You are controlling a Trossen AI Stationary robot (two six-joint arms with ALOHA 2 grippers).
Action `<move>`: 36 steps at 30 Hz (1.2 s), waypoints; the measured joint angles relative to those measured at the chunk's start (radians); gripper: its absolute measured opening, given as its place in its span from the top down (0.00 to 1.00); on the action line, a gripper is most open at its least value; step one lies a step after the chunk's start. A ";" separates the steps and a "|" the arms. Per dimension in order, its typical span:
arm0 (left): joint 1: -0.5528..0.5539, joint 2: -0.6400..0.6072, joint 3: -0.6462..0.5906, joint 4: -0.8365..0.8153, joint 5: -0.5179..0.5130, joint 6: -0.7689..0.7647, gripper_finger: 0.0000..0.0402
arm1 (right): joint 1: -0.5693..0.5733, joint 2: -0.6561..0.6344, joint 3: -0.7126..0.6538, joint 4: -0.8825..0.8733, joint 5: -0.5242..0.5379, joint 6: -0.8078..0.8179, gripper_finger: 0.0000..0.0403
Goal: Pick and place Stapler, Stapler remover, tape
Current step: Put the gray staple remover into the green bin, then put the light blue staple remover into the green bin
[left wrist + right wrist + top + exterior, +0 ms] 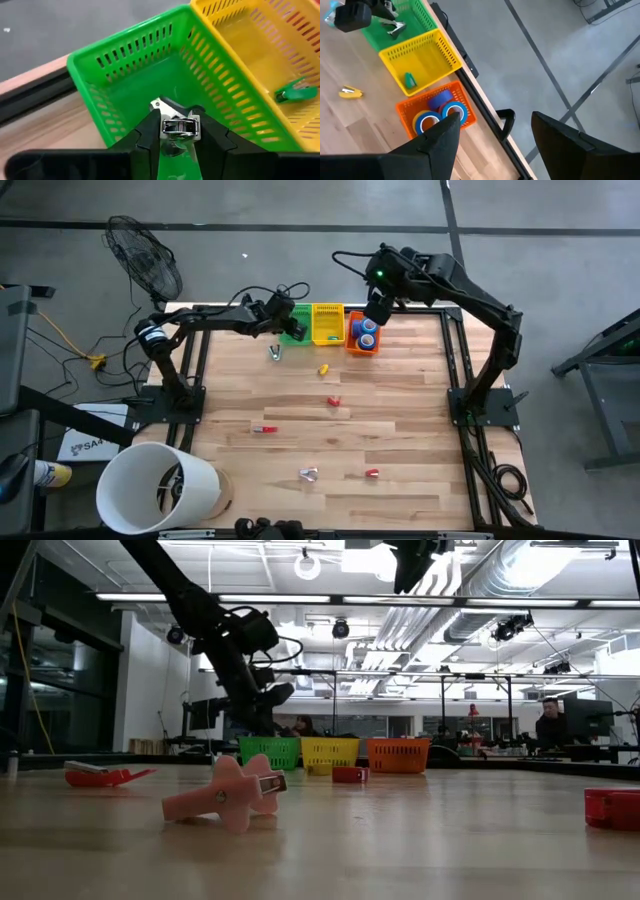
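Left hand (177,145) over green basket (125,65), fingers clamped on small silvery staple remover (179,126). Remover looks light, stiff metal, probably slippery; narrow pinch across its middle seems safest.

Right hand (492,137) above orange basket (405,120), fingers wide apart, nothing held. Blue tape rolls (445,107) lie inside: light, rigid rings, best taken across rim.

Yellow basket (437,42) between the two holds green item. Yellow stapler (323,368) and red ones lie on table (420,430).

Three baskets (327,324), three tape rolls (440,111), three red staplers (264,429), two silver removers (275,353)
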 joint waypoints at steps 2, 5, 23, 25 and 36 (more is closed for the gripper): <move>0.000 0.000 0.000 -0.004 -0.018 -0.001 0.70 | 0.000 0.000 0.000 0.000 -0.003 -0.005 0.41; 0.000 0.000 0.000 -0.005 -0.021 0.004 0.54 | 0.000 0.000 0.000 0.000 -0.012 -0.012 0.41; -0.042 -0.145 0.000 -0.195 -0.059 0.033 0.29 | 0.001 0.000 0.000 -0.019 -0.037 -0.026 0.41; -0.061 -0.166 0.000 -0.229 -0.091 0.034 0.29 | 0.001 0.000 0.000 -0.019 -0.038 -0.026 0.41; -0.188 -0.200 0.000 -0.420 -0.194 -0.056 0.29 | 0.001 -0.002 0.000 -0.023 -0.054 -0.026 0.41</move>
